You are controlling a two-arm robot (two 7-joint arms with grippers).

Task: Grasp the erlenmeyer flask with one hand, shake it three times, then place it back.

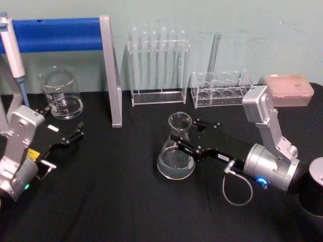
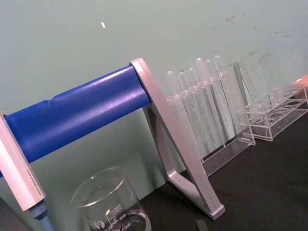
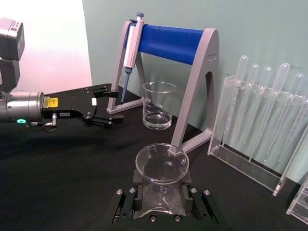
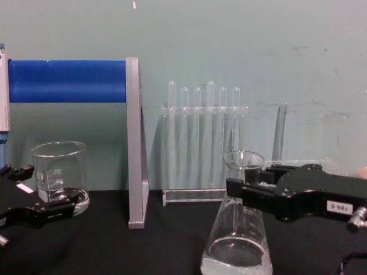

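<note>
head view: right gripper (image 1: 187, 135) clamps the neck of the erlenmeyer flask (image 1: 176, 157), which is held upright above the black table (image 1: 121, 191), centre-right. left gripper (image 1: 76, 132), fingers apart, sits near the beaker (image 1: 62, 95).

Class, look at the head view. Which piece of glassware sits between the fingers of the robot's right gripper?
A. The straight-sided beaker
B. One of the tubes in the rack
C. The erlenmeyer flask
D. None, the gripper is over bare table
C: the right gripper has a finger on either side of the neck of the erlenmeyer flask, while the beaker stands far off to the robot's left.
</note>
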